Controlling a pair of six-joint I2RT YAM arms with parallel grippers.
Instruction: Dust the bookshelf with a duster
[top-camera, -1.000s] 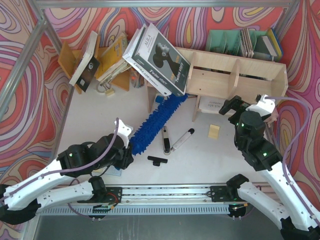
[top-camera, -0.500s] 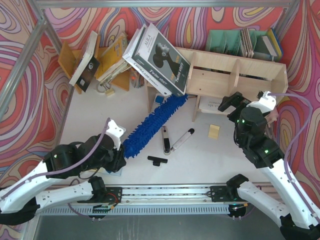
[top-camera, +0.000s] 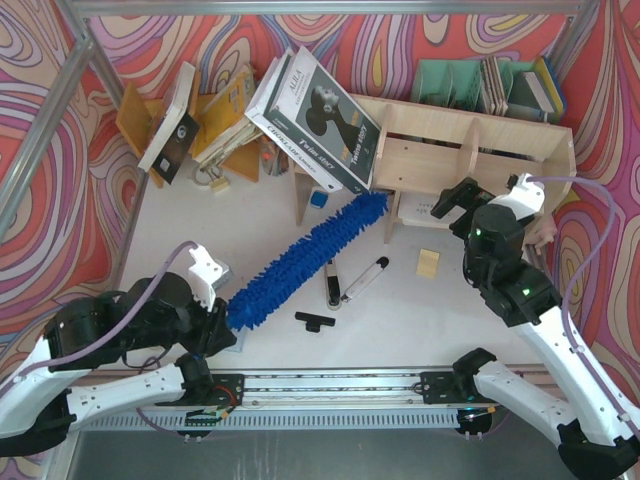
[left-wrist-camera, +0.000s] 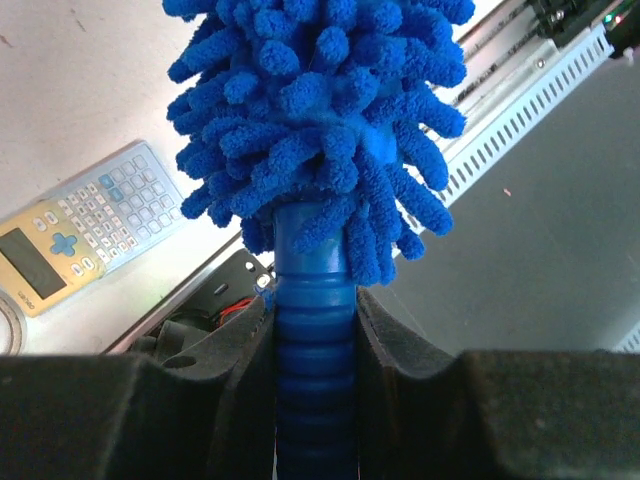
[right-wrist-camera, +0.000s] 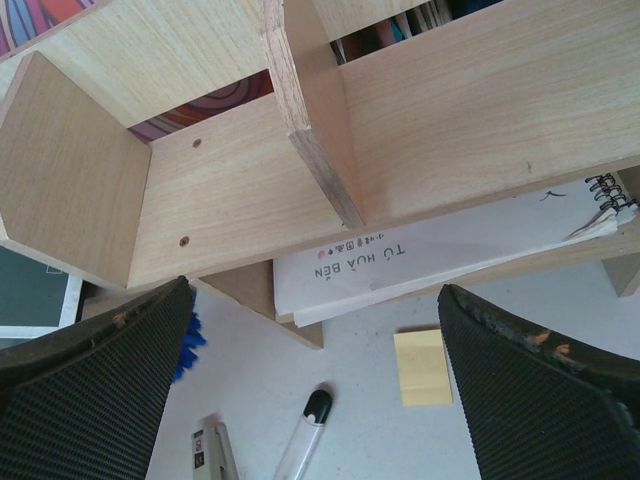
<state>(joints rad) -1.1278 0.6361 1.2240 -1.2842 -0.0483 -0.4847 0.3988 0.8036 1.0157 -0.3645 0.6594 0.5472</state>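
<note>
The blue fluffy duster (top-camera: 300, 262) lies slantwise over the table. Its tip reaches the front of the pale plywood bookshelf (top-camera: 470, 150), just below a leaning book. My left gripper (top-camera: 222, 325) is shut on the duster's ribbed blue handle (left-wrist-camera: 313, 340), and the fluffy head (left-wrist-camera: 320, 110) sticks out beyond the fingers. My right gripper (top-camera: 458, 205) hovers wide open in front of the bookshelf (right-wrist-camera: 250, 180), holding nothing. An upright divider (right-wrist-camera: 310, 130) shows in the right wrist view, above the open right gripper (right-wrist-camera: 312, 300).
Large books (top-camera: 315, 120) lean against the shelf's left end. An orange rack (top-camera: 200, 120) stands at the back left, green file holders (top-camera: 450, 80) behind the shelf. A pen (top-camera: 365, 278), stapler (top-camera: 330, 283), black piece (top-camera: 315, 320), yellow notes (top-camera: 428, 263) and calculator (left-wrist-camera: 80, 230) lie about.
My left arm has drawn back toward the near left corner, pulling the duster's handle end with it, so the duster lies flatter. The right gripper has edged slightly up and left.
</note>
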